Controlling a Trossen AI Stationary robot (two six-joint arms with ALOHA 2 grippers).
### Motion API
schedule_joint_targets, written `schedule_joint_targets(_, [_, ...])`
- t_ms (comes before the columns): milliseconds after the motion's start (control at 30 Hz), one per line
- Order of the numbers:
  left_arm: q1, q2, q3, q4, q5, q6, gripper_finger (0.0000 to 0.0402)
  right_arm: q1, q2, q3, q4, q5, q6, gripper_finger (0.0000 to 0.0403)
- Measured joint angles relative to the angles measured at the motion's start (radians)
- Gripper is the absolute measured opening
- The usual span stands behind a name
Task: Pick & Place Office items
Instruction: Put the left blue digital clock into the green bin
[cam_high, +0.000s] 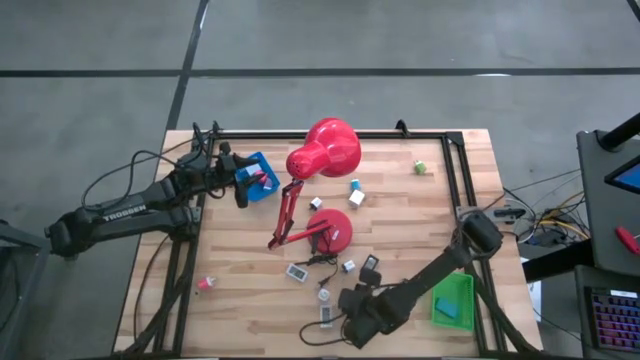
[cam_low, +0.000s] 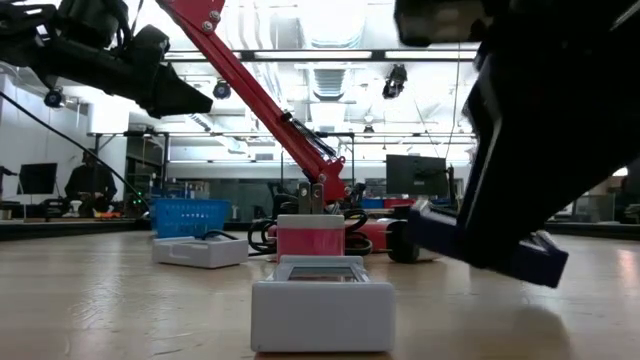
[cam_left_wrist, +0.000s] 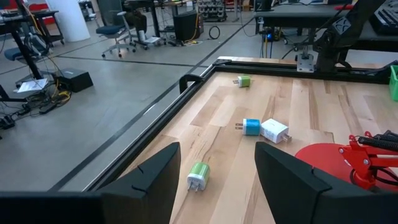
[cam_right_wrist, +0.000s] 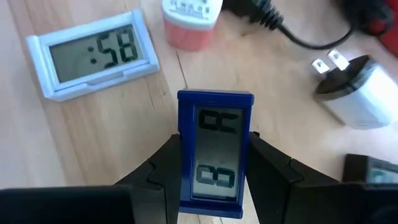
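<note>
right gripper (cam_right_wrist: 211, 180): jaws clamped on blue-framed digital clock (cam_right_wrist: 215, 152), lifted above worktop (cam_high: 240, 270) near white clock (cam_right_wrist: 93, 53) | left gripper (cam_left_wrist: 214, 180): jaws apart, empty, above blue tray (cam_high: 258, 172)

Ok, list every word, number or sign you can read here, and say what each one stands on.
":58" on the white-framed clock lying on the table.
"TROSSEN" in white along the left arm.
The blue-framed clock held in the right tool shows dark segments, but no number reads for sure.
Print on the white top of the pink block: too blurred to read.
</note>
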Motion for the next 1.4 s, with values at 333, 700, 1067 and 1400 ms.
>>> schedule_joint_targets(333, [0.000, 0.000, -0.001, 0.000, 0.000, 0.000, 0.0210, 0.071, -0.004, 0.002, 0.040, 0.238, 0.020, 0.0127])
schedule_joint_targets(700, [0.000, 0.001, -0.001, 0.000, 0.000, 0.000, 0.0210, 0.121, -0.005, 0.000, 0.129, 0.539, -0.113, 0.0127])
schedule_joint_targets(1067, [0.000, 0.001, -0.020, 0.005, -0.001, 0.000, 0.0210, 0.124, -0.005, -0.086, 0.376, 0.593, -0.218, 0.0127])
schedule_joint_targets(1400, [0.000, 0.000, -0.036, 0.045, -0.002, -0.001, 0.0210, 0.126, -0.009, -0.115, 0.496, 0.500, -0.345, 0.0127])
